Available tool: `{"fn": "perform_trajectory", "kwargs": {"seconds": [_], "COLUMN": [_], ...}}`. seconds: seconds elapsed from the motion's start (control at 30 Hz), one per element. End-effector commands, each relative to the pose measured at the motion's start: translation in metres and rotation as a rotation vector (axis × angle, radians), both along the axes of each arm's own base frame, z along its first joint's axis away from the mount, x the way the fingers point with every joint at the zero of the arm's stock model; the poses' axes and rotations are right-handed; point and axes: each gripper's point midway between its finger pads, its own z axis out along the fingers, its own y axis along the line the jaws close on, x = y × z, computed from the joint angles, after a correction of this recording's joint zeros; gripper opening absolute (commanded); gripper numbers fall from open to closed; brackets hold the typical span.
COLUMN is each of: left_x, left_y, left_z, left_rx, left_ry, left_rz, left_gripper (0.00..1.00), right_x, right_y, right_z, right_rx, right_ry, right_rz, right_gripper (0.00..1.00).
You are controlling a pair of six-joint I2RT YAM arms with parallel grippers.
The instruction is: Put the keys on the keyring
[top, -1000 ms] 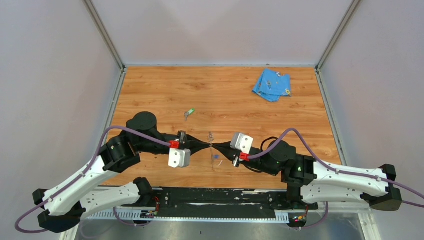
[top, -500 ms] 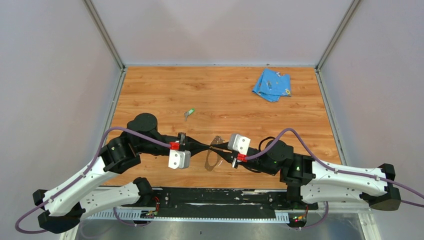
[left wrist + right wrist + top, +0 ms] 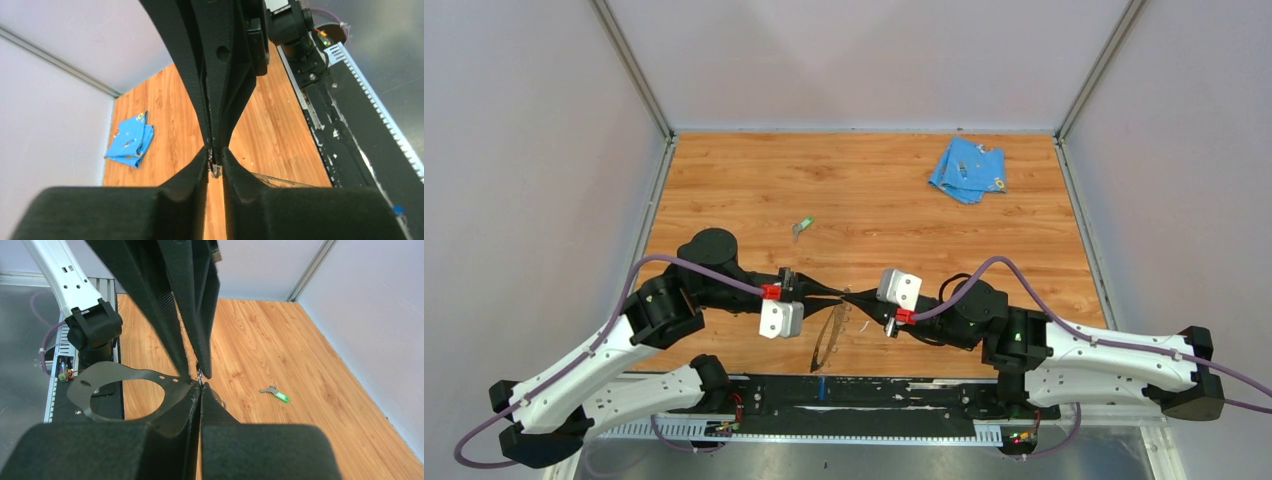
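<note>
A wooden bench (image 3: 904,190) with two robot arms meeting tip to tip by the middle of its near edge. The left claw (image 3: 836,293) is slightly parted and opening around the top of the keyring (image 3: 827,340), one grey loop hanging down, likely held up for threading. The right claw (image 3: 852,298) is fully closed against the same spot; whether it grips is unclear. One green key (image 3: 803,227) lies left of the bench's middle. A blue speck (image 3: 822,384) beyond the near edge may be the second key.
</note>
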Motion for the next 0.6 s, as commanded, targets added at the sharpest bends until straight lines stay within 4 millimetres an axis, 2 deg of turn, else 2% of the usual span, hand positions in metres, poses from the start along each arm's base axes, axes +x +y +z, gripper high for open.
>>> {"fn": "perform_trajectory", "kwargs": {"seconds": [0.0,0.03,0.13,0.17,0.3,0.47,0.57], "left_x": [-0.009,-0.009,-0.009,-0.008,0.001,0.010,0.007], "left_y": [0.001,0.001,0.004,0.006,0.009,0.009,0.007], "left_z": [-0.008,-0.008,-0.010,-0.011,-0.014,-0.002,-0.002], "left_rx": [0.014,0.015,0.038,0.050,0.067,0.021,0.022], "left_ry": [0.070,0.077,0.095,0.103,0.108,0.121,0.140], "left_rz": [-0.021,-0.015,-0.001,0.006,0.068,0.129,0.113], "left_gripper": [0.24,0.28,0.47,0.48,0.48,0.46,0.38], "right_x": [0.003,0.003,0.001,0.000,-0.001,-0.003,-0.004], "right_y": [-0.005,-0.006,-0.009,-0.010,-0.011,-0.011,-0.010], "right_z": [0.029,0.029,0.028,0.028,0.027,0.027,0.027], "right_rx": [0.117,0.123,0.139,0.144,0.150,0.143,0.140], "right_ry": [-0.004,0.000,0.013,0.015,0.025,0.022,0.019], "right_rz": [-0.021,-0.022,-0.016,-0.011,-0.006,0.005,0.014], "right_gripper": [0.00,0.01,0.00,0.00,0.00,0.00,0.00]}}
